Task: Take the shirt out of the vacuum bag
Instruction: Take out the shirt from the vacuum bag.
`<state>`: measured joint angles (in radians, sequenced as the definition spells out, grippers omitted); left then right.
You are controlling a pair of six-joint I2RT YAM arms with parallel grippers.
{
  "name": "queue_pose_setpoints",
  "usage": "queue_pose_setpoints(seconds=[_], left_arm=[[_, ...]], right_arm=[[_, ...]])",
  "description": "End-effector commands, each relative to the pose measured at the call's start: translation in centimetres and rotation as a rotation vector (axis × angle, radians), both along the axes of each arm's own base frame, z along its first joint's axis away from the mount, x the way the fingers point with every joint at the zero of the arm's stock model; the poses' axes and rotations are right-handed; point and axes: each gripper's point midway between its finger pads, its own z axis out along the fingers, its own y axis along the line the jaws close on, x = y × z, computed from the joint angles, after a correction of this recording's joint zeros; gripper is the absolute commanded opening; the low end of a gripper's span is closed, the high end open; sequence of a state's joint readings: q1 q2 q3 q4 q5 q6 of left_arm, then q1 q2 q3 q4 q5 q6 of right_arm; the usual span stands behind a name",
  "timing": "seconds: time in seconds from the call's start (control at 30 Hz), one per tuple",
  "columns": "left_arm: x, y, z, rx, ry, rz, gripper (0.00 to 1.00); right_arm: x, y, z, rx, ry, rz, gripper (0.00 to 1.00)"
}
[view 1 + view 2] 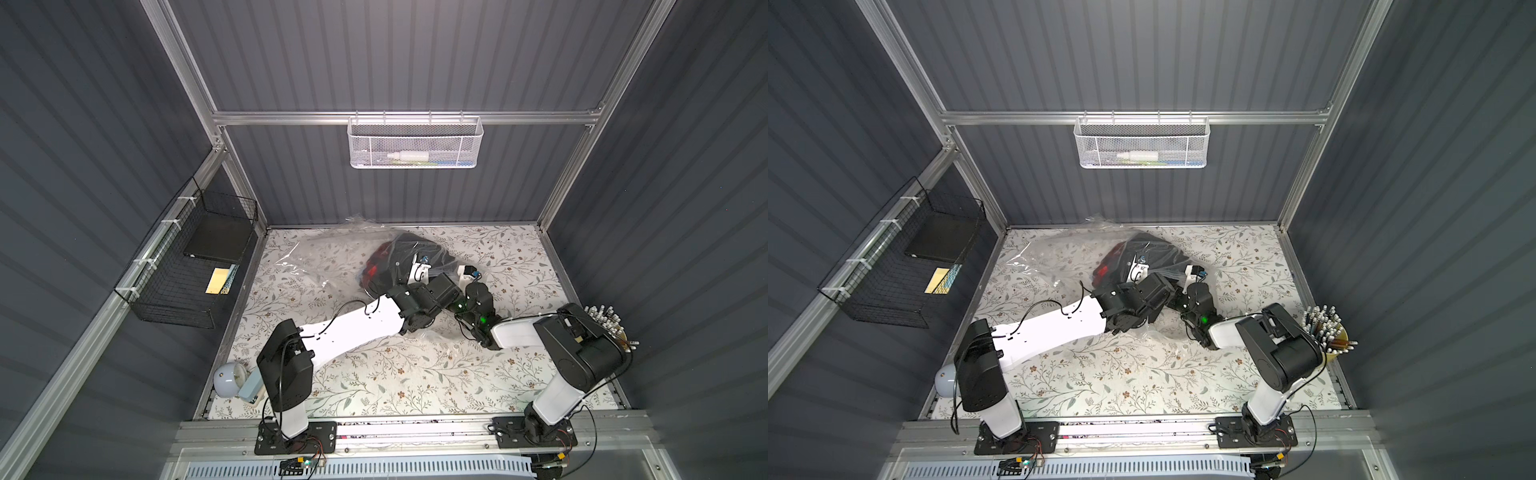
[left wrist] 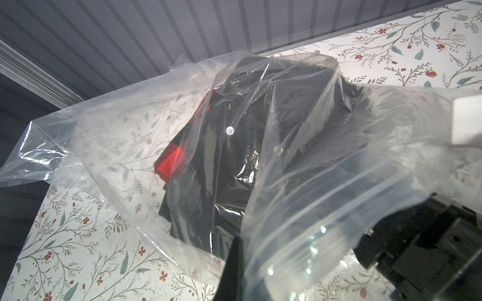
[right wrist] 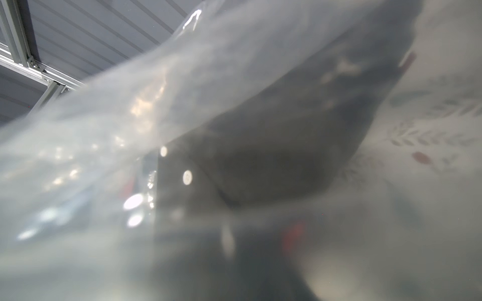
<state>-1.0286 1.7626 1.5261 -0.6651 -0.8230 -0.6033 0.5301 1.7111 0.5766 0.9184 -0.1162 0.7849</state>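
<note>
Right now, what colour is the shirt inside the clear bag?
The shirt is mostly black with a red check panel, clearest in the left wrist view.

Enclosure: dark grey ribbed wall panels [image 1: 415, 62] on 3 sides, set in an aluminium frame [image 1: 291, 118]. Table surface [image 1: 415, 374] carries a pale floral print. A white mesh basket [image 1: 365, 141] hangs from the back rail, with 1 white bottle [image 1: 407, 156] lying inside. A black wire basket [image 1: 166, 299] is tied to the left wall. A cup of pens [image 1: 1327, 328] stands at the table's right edge. Table brightly lit, walls dimmer.
</note>
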Motion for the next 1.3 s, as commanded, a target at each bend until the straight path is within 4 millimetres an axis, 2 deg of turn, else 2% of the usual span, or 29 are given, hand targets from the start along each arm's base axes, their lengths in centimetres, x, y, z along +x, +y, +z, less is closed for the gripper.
queue_pose_setpoints(seconds=[0.0,0.2,0.33,0.5,0.63,0.9,1.27], left_arm=[[-0.8,1.3,0.9,-0.017,0.006,0.011,0.0],[-1.0,1.3,0.3,-0.024,0.02,0.017,0.0],[-1.0,1.4,-0.2,-0.022,0.028,0.022,0.0],[-1.0,1.4,-0.4,-0.027,0.029,0.027,0.0],[-1.0,1.2,-0.4,-0.026,0.03,0.021,0.0],[-1.0,1.3,-0.5,-0.021,0.027,0.024,0.0],[-0.9,1.3,-1.3,-0.01,0.033,0.023,0.0]], right_arm=[[0.8,1.0,2.0,0.043,-0.069,0.015,0.43],[1.2,1.2,3.1,0.058,-0.102,0.021,0.37],[1.5,1.5,4.1,0.05,-0.122,0.031,0.23],[1.3,1.2,4.3,0.021,-0.127,0.026,0.0],[0.6,0.3,4.3,-0.019,-0.125,0.012,0.0],[-1.5,-2.0,2.8,-0.079,-0.099,-0.027,0.0],[-4.7,-4.0,3.7,-0.095,-0.115,-0.032,0.0]])
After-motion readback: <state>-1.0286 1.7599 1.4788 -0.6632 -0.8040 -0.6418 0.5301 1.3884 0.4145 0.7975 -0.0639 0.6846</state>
